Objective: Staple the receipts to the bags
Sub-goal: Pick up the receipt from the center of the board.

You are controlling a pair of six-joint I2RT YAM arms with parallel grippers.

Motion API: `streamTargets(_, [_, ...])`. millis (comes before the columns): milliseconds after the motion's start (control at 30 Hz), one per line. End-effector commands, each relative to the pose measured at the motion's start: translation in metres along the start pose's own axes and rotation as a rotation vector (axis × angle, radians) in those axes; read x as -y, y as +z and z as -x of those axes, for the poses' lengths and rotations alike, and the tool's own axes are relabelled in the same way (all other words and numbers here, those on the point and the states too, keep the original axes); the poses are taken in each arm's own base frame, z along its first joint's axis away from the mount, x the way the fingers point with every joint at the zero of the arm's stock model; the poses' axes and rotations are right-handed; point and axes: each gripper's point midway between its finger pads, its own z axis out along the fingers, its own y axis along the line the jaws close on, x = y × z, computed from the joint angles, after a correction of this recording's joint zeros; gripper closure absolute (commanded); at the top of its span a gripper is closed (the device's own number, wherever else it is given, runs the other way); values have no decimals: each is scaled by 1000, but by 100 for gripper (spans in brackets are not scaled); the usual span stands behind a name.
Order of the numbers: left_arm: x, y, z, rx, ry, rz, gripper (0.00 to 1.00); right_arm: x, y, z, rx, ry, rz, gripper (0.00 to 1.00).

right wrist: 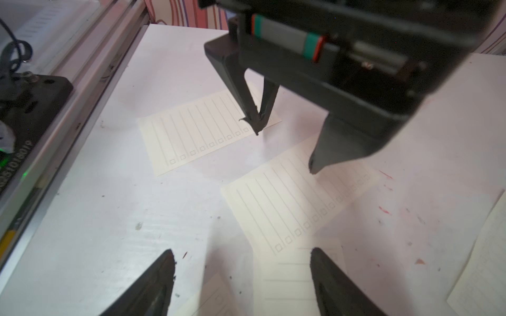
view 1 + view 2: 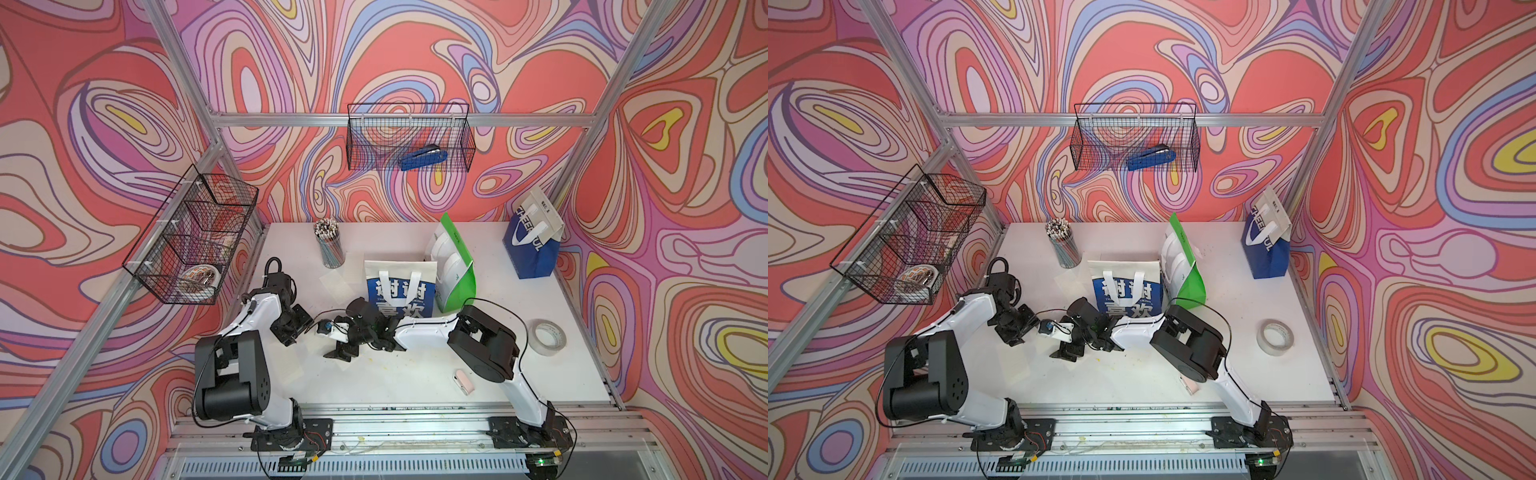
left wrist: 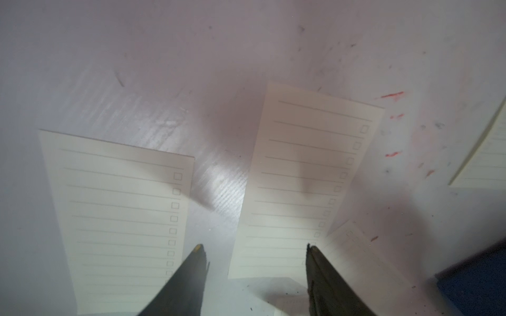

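The left gripper (image 3: 255, 247), like the right gripper (image 1: 241, 251), is spread and empty; with lined receipts (image 3: 301, 177) near both its fingertips, two slips may be dragged together on closing.

Matt paper receipts (image 3: 117, 213), scuffed glossy table (image 3: 191, 54), black metal wire basket (image 2: 374, 137)

Both top views look steeply down over my whole table (image 2: 415, 386); my wrist cameras hover close, sharing the same receipts (image 3: 123, 213).
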Motion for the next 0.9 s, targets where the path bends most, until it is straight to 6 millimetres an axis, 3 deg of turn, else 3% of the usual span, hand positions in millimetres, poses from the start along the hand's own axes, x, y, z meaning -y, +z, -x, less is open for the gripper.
streamTargets(0, [-7,0,-1,-15,4,64,46,12,15,3,9,-75,-41,23])
streamTargets(200, [-13,3,-6,-20,40,77,63,12,29,-13,-29,-83,-21,23])
streamTargets(367, [-17,17,-19,-79,40,74,80,11,32,-20,-29,-56,13,21])
streamTargets(500, [-17,13,-18,-75,36,77,76,15,36,-19,-22,-42,41,19])
streamTargets(667, [-18,-14,4,16,12,81,73,28,46,-13,13,28,86,20])
streamTargets(800, [-25,-39,24,108,-37,79,72,38,62,-22,-22,100,76,28])
streamTargets(867, [-28,-46,30,145,-45,82,70,31,65,-34,-62,133,111,36])
